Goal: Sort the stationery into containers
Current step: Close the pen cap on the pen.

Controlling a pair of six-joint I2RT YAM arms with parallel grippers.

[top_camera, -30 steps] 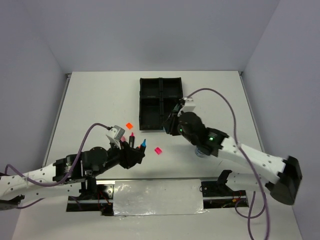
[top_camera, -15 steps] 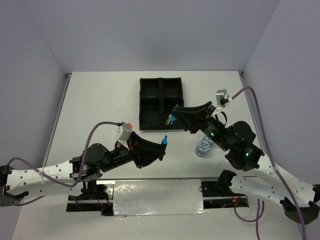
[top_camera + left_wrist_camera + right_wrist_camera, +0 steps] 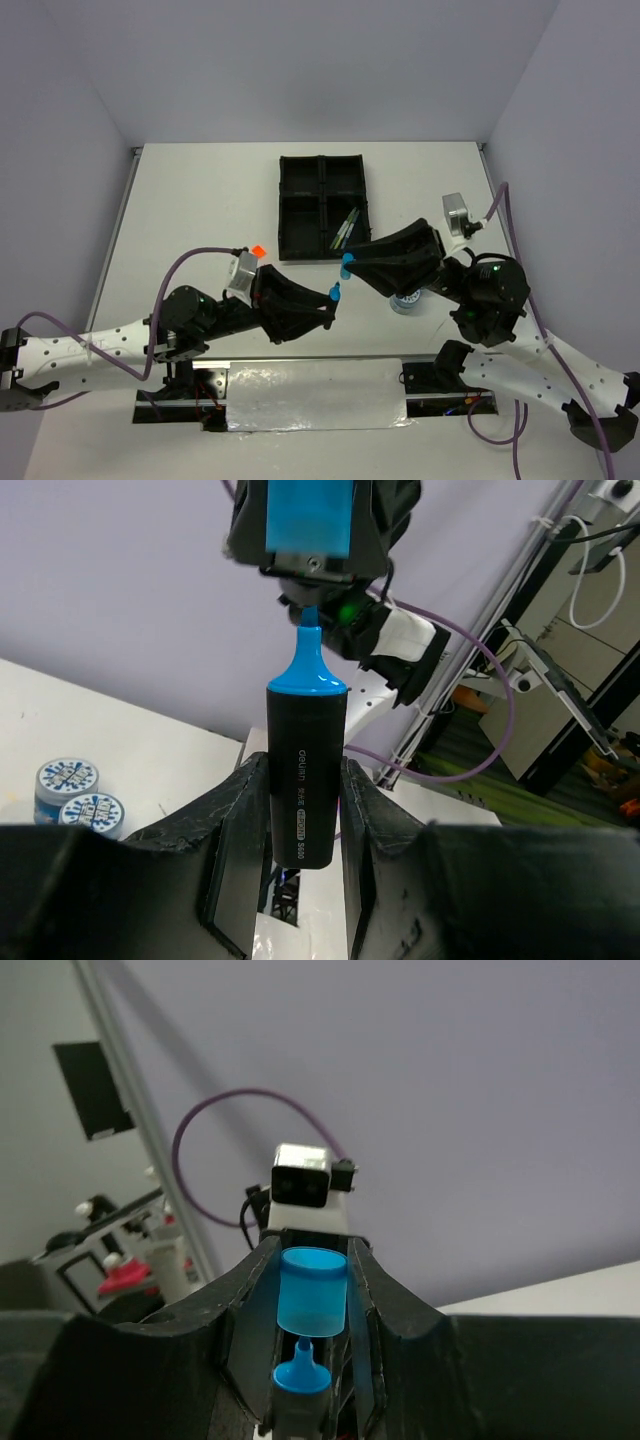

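Note:
A black highlighter [image 3: 305, 780] with a bare blue tip stands upright between my left gripper's [image 3: 303, 815] jaws, which are shut on its barrel. My right gripper [image 3: 312, 1285] is shut on its blue cap [image 3: 312, 1290], held open end toward the tip [image 3: 302, 1375] with a small gap between them. From above, the left gripper [image 3: 328, 298] and right gripper [image 3: 349, 264] meet nose to nose above the table, just in front of the black four-compartment tray [image 3: 283, 200]. Thin pens [image 3: 347, 232] lie in the tray's near right compartment.
Two blue-white rolls [image 3: 405, 300] sit under the right arm, also seen as rolls [image 3: 67, 778] in the left wrist view. A small orange square [image 3: 257, 249] lies on the table beside the left arm's cable.
Both arms have risen off the table and turned to face each other. The left gripper carried the highlighter up and right. The right gripper swung upward by the tray's edge and now holds the cap.

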